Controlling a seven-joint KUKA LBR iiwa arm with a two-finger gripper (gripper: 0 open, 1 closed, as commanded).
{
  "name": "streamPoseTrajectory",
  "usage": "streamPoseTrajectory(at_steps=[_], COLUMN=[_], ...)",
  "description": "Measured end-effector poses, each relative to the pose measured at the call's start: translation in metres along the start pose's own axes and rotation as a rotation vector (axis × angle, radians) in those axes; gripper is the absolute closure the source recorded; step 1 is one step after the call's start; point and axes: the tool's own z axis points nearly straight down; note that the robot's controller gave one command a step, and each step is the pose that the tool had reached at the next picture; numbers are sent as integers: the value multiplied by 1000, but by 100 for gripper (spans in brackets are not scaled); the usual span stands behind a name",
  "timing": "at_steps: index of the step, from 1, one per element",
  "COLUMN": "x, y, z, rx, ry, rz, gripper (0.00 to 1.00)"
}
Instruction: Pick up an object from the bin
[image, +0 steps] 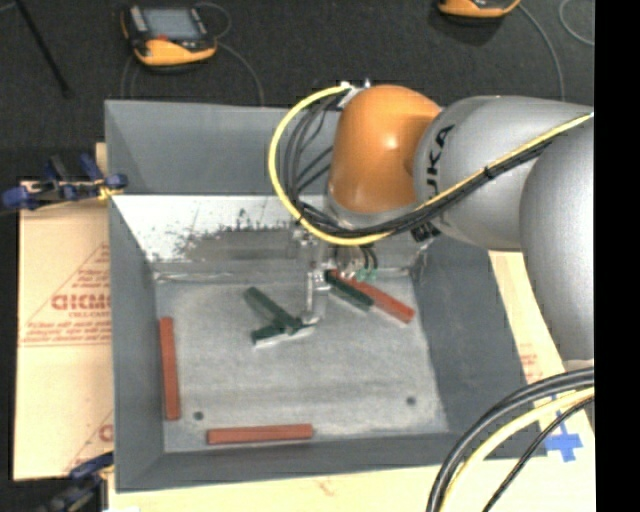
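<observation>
**Arm (520, 170) low over the crossed green sticks (272, 312)**

Nearest the lens is the robot's silver arm with its orange cover (375, 150), reaching in from the right above the bin (132, 330). Below the cover, the gripper (314, 300) sits low near the middle of the bin. Its tip is at the right end of the two dark green sticks, which lie crossed on the floor. I cannot tell whether the gripper is spread or closed, and nothing can be seen held in it.

Just to the gripper's right lies a red stick (385, 300) with a green one against it, partly under the wrist. Two brown sticks (170, 368) lie well apart from all this, one along the left wall and one along the front wall.

The green pair looks like the likely pick. To do this well, the gripper should take one stick across its narrow width, away from the crossing, so the other stick is not pinched or levered up. The sticks lie flat, so it needs to settle gently to the floor and centre itself before closing. The lift should go straight up, since a hold near one end may let the stick swing or slip.
</observation>
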Motion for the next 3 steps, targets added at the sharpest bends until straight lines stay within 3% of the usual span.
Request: streamPoseTrajectory(at_steps=[1,2,3], x=[38,38,24], y=[-28,-28,-42], z=[74,74,-112], rx=[0,-1,-1], ry=[7,7,0], rz=[165,166,199], gripper=[100,100,100])
